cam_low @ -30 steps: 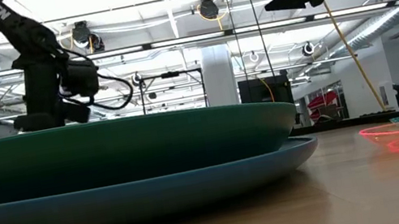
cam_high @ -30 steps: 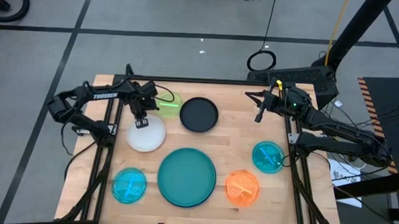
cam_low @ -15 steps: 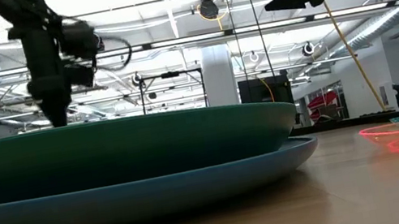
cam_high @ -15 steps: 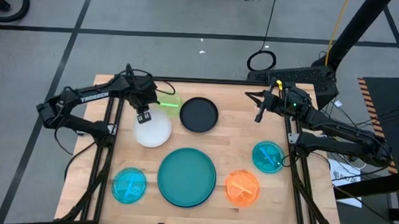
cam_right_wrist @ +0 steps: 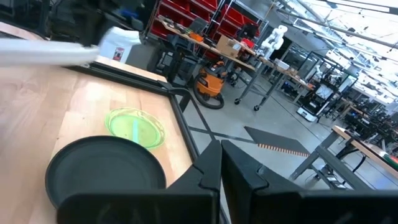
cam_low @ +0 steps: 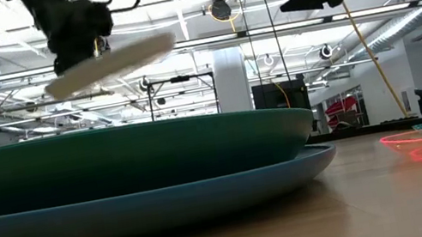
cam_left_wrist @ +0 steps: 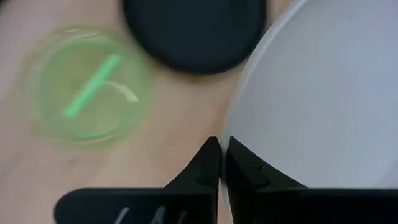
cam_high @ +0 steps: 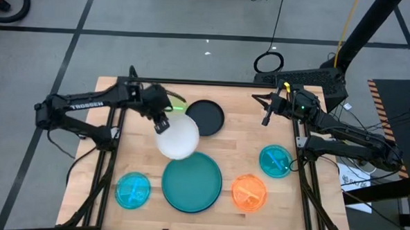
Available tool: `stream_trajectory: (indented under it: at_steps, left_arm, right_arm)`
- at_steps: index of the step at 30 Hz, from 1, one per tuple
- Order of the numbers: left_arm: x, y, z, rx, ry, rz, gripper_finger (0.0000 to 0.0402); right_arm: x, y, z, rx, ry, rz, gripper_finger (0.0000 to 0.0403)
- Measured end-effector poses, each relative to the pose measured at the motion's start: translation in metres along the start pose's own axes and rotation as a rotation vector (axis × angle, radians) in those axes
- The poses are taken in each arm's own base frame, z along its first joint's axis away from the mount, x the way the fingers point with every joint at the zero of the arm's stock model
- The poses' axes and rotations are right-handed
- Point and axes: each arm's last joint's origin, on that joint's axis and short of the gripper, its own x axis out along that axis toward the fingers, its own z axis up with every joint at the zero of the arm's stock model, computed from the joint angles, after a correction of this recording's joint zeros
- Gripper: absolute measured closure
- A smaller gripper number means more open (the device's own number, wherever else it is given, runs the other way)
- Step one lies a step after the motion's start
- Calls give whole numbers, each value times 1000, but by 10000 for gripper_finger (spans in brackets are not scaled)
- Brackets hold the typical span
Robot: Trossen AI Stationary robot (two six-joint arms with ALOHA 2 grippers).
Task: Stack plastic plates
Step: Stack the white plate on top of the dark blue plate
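My left gripper is shut on the white plate, which hangs in the air between the black plate and the large teal plate. That teal plate sits inside a wider blue plate. The small green plate lies flat at the far side, partly under my left arm. The low view shows the white plate high above the teal plate's rim. My right gripper is shut and hovers over the far right of the table, holding nothing. My left gripper pinches the white plate's rim between its two fingers, on the plate's far-left side. The fingers come from above, slanting toward the table's right. The plate is lifted clear and tilted, with its free side higher.
Small plates lie flat along the near side: cyan at the left, orange right of the teal plate, another cyan one near the right edge. Bare wood shows between the black plate and the right-hand plates. Black frame rails run down both table sides.
My left gripper has risen and swung toward the table's right, carrying the white plate. The plate lay flat on the wood left of the black plate; now it is lifted clear and tilted, close to the large teal plate.
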Motion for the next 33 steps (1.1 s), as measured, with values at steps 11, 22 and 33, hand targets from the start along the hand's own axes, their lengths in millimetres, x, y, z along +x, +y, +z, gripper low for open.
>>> stream_trajectory:
  at_steps: [11,22,33]
  left_arm:
    - [34,-79,-13,-70,-10,-107,391]
    - [86,-109,-34,-120,157,-34,391]
    - [117,-121,-52,-167,275,25,391]
  right_arm:
    - [0,0,0,-7,0,0,399]
    - [0,-1,1,-9,-12,-6,399]
    - [0,-1,1,-17,-13,-7,399]
